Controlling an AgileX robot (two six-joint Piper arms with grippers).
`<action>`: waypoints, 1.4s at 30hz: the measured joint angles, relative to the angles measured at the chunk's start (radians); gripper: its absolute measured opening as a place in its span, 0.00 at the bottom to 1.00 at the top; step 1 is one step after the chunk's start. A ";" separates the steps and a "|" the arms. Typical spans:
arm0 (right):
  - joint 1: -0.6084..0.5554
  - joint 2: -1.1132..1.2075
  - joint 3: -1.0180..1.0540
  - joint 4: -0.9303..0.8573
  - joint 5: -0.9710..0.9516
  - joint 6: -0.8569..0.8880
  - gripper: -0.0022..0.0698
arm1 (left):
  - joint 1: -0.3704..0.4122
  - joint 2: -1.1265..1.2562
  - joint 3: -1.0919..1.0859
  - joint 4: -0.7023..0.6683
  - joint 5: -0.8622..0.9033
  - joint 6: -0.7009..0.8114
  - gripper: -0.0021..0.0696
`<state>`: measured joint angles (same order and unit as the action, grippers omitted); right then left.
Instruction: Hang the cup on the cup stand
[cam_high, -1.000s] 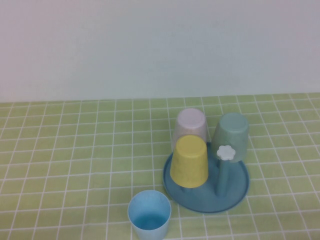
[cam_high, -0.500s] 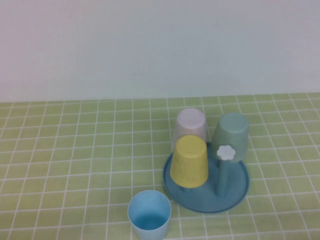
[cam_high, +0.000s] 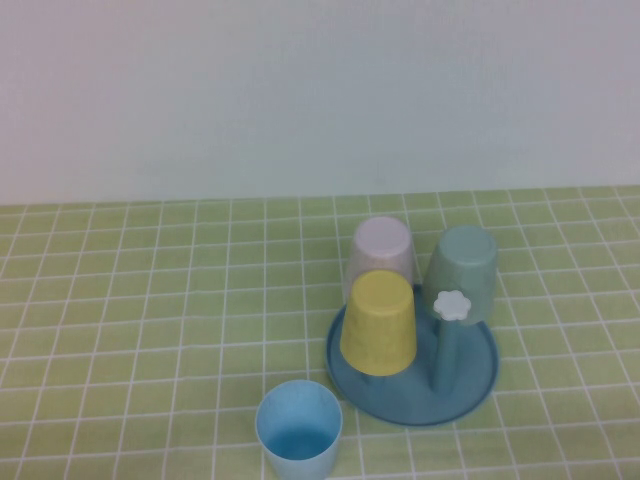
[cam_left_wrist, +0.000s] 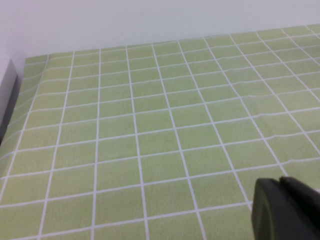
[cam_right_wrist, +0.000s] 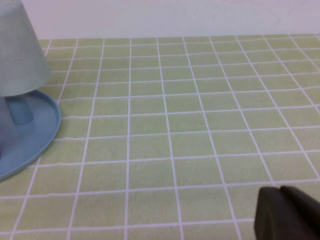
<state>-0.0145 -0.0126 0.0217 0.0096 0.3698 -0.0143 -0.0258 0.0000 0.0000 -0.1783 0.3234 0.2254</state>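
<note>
Upright and mouth-up on the green tiled tablecloth (cam_high: 150, 320): the cup (cam_high: 298, 431), light sky-blue, at the near edge of the high view, just beside the near-left rim of the cup stand (cam_high: 478, 385) and apart from it. On the stand, three cups upside down over pegs: a yellow cup (cam_high: 379, 322) at the front, a pale pink cup (cam_high: 383, 252) behind it, a teal-green cup (cam_high: 462, 270) to the right. Standing bare at the stand's near right, one peg (cam_high: 447, 360) topped with a white flower knob (cam_high: 452, 305).

Neither arm in the high view. Left gripper (cam_left_wrist: 287, 210) only a dark tip over bare cloth, jaws closed on nothing. Right gripper (cam_right_wrist: 286, 214) likewise a dark tip above the cloth, well apart from the stand's rim, jaws closed, holding nothing.
</note>
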 joint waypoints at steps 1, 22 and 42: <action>0.000 0.000 0.000 0.000 0.000 0.000 0.03 | 0.000 0.000 0.000 0.000 0.000 0.000 0.03; 0.000 0.000 0.000 0.000 0.000 0.000 0.03 | 0.000 0.000 0.000 0.000 0.000 -0.002 0.03; 0.000 0.000 0.000 -0.058 0.000 -0.015 0.03 | 0.000 0.000 0.000 0.160 -0.012 0.040 0.03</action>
<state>-0.0145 -0.0126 0.0217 -0.0480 0.3698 -0.0296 -0.0258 0.0000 0.0000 -0.0181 0.3117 0.2652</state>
